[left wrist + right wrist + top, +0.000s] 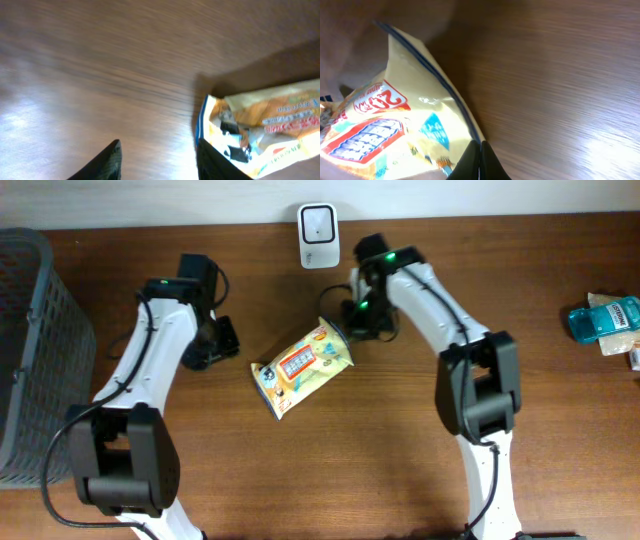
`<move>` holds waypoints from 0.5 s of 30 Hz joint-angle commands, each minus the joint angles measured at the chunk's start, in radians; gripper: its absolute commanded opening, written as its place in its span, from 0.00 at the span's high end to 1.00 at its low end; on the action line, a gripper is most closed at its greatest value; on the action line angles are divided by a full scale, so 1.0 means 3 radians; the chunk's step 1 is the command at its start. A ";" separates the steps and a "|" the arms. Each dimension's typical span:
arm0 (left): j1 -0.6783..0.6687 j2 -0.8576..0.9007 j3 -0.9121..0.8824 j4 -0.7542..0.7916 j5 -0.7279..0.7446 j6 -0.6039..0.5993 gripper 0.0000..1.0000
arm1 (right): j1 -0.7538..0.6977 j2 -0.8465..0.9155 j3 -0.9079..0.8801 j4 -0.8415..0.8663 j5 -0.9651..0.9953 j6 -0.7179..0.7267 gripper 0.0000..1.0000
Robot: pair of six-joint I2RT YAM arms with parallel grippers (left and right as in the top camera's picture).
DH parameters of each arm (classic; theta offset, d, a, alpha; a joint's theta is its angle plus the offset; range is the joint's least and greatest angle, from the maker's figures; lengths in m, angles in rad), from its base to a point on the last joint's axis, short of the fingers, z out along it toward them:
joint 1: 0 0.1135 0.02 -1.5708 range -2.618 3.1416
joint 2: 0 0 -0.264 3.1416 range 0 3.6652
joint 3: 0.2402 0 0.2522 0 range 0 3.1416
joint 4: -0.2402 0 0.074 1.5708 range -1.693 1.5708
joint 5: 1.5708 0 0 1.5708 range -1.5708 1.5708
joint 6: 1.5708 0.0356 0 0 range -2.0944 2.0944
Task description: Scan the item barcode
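A yellow snack packet (300,370) with a blue-edged seam lies at an angle in the middle of the wooden table. My right gripper (352,328) is at its upper right end, and in the right wrist view its jaws (480,150) are pressed together on the packet's (395,125) blue seam. My left gripper (225,340) hovers just left of the packet. It (159,157) stands open over bare wood, its right finger overlapping the packet's (265,125) near end. A white scanner (318,225) stands at the table's back edge. No barcode shows.
A grey mesh basket (30,330) stands at the far left. A blue packaged item (605,318) and another packet lie at the right edge. A wall runs behind the scanner.
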 commanded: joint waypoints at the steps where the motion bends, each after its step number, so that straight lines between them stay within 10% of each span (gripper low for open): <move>1: -0.0161 0.0017 -0.0234 0.0226 0.0476 -0.0003 0.62 | -0.0139 -0.0014 0.0084 -0.0182 0.0033 0.0153 0.96; 9: -0.0577 0.0019 -0.0435 0.0736 0.0942 -0.0050 0.85 | -0.0165 -0.0114 0.0085 -0.0520 0.0551 0.0245 0.96; 15: -0.0680 0.0025 -0.0483 0.0713 0.0272 -0.0441 0.96 | -0.0128 -0.0319 0.0114 -0.0390 -0.0436 -0.0434 0.96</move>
